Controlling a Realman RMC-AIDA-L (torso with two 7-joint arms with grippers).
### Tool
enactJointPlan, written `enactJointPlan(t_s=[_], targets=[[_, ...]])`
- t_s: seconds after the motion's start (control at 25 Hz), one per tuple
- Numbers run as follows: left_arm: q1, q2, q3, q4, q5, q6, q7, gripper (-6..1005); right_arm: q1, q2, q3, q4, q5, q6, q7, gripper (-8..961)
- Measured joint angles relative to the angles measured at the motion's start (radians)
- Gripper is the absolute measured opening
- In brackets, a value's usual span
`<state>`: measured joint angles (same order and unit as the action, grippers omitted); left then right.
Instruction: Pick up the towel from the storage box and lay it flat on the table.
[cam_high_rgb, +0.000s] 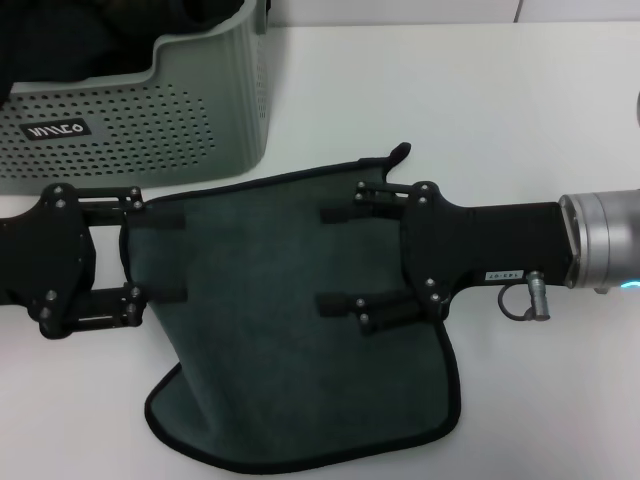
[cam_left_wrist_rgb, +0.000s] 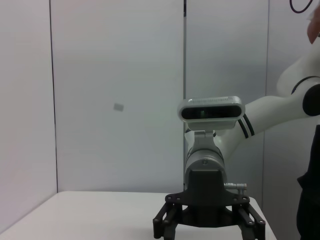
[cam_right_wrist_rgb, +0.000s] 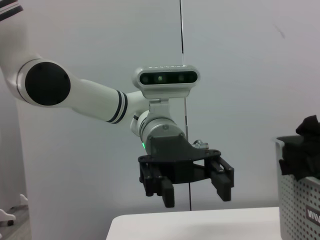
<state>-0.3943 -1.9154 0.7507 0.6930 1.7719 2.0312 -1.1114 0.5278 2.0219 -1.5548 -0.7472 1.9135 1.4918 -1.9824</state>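
The dark green towel (cam_high_rgb: 270, 330) with thin black edging lies spread on the white table (cam_high_rgb: 480, 100), a small tab sticking out at its far edge. My left gripper (cam_high_rgb: 180, 257) is open, its fingers over the towel's left edge. My right gripper (cam_high_rgb: 322, 258) is open, its fingers over the towel's right part. Neither grips the cloth. The grey-green storage box (cam_high_rgb: 150, 120) stands at the back left. The right wrist view shows the left gripper (cam_right_wrist_rgb: 196, 195) open and the box (cam_right_wrist_rgb: 300, 200). The left wrist view shows the right gripper (cam_left_wrist_rgb: 206, 232).
Dark cloth (cam_high_rgb: 100, 40) lies bunched inside the box and also shows in the right wrist view (cam_right_wrist_rgb: 302, 145). The table's far edge (cam_high_rgb: 400, 25) runs along the back, against a white wall.
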Motion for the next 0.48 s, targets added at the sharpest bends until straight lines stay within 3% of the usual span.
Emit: enactJointPlan(t_s=[0.48], targets=[[-0.011,0.018,0.000,-0.003,0.000,0.000,-0.037,603,0.005,0.000,-0.030,0.000,0.038,-0.023,0.002,869]])
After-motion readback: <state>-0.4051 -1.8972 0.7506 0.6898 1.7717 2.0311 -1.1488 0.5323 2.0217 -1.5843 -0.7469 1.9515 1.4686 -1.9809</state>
